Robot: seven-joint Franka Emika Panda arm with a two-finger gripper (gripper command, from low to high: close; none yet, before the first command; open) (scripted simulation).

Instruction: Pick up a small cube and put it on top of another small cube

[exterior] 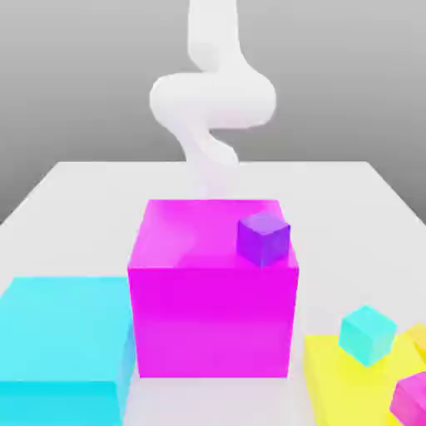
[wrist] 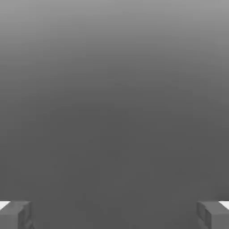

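No text, label or number can be read anywhere

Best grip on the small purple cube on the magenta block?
Take the small purple cube from above, claw closing on two opposite side faces. It sits flat on the big magenta block with its sides exposed, near the edge; match its rotation.

table (exterior: 83, 179) | magenta block (exterior: 212, 316) | cyan block (exterior: 62, 349) | yellow block (exterior: 349, 391)

Small purple cube (exterior: 264, 239) sits atop the big magenta block (exterior: 212, 308), near its right edge. Cyan block (exterior: 62, 345) lies near-left; small teal cube (exterior: 368, 334) rests on the yellow block (exterior: 341, 391) near-right.
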